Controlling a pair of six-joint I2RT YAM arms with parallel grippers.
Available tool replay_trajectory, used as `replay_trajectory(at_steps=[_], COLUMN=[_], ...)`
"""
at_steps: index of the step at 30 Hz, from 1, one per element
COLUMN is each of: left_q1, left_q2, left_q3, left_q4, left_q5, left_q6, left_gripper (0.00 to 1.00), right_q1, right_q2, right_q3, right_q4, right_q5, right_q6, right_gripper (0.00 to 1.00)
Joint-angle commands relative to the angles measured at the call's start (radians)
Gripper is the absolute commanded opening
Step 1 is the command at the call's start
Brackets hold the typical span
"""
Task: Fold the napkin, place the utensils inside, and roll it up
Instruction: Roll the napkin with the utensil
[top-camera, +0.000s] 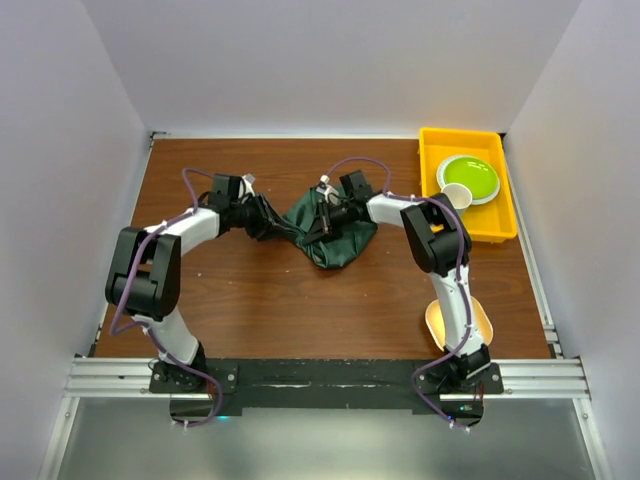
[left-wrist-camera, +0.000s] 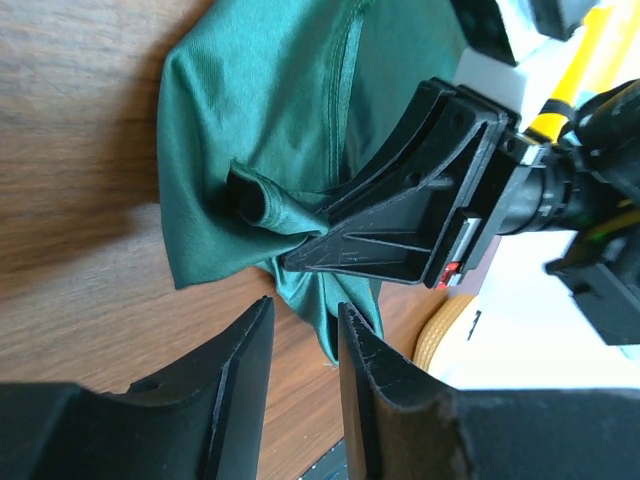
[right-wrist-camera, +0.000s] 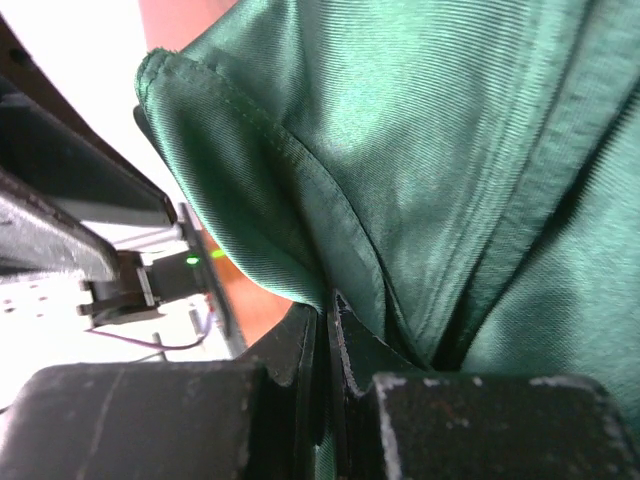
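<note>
The dark green napkin (top-camera: 335, 238) lies bunched up at the table's middle. My right gripper (top-camera: 322, 222) is shut on a fold of the napkin (right-wrist-camera: 450, 150); in the right wrist view the gripper (right-wrist-camera: 328, 300) has its jaws pressed together on the cloth's edge. My left gripper (top-camera: 268, 222) sits just left of the napkin. In the left wrist view the gripper (left-wrist-camera: 305, 320) is open and empty, with a hanging corner of the napkin (left-wrist-camera: 260, 120) just past its tips. The right gripper's fingers (left-wrist-camera: 400, 215) show there, pinching the cloth. The spoon is out of view.
A yellow tray (top-camera: 500, 225) at the back right holds a green plate (top-camera: 470, 178) and a small white cup (top-camera: 456, 195). A beige dish (top-camera: 436, 322) lies under the right arm near the front edge. White walls stand around the brown table (top-camera: 250, 300).
</note>
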Motion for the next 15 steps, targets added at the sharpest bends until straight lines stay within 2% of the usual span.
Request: replay_trajectory(at_steps=[1,2,5,6,9,10,15], left_q1=[-0.003,-0.001,0.009,0.013,0.040,0.049,0.126], left_q2=[-0.064,-0.076,-0.104,-0.110,-0.145,-0.156,-0.234], left_q3=[-0.017,-0.015,-0.015,-0.018,-0.033,-0.050,-0.104], left_q4=[0.008,-0.007,-0.026,-0.034,-0.047,-0.047,-0.050], left_q5=[0.029,0.021,0.004,0.001,-0.009,-0.013,-0.009], left_q6=[0.024,0.027,0.037,0.041,0.044,0.044,0.059], left_gripper=[0.37,0.37,0.38,0.38,0.38,0.38,0.40], right_q1=[0.055,0.065,0.114,0.125,0.166,0.184,0.233], right_q2=[-0.036,-0.045,-0.076,-0.082,-0.105,-0.109,-0.157], right_q3=[0.065,0.072,0.103,0.109,0.146,0.167,0.221], right_q4=[-0.297,-0.316,-0.391,-0.403,-0.460,-0.477,-0.571], right_q5=[0.282,0.306,0.414,0.452,0.515,0.554,0.670], right_q6=[-0.208,-0.219,-0.259,-0.265,-0.285,-0.289,-0.331], right_gripper=[0.07,0.08,0.20,0.28,0.41,0.48,0.63])
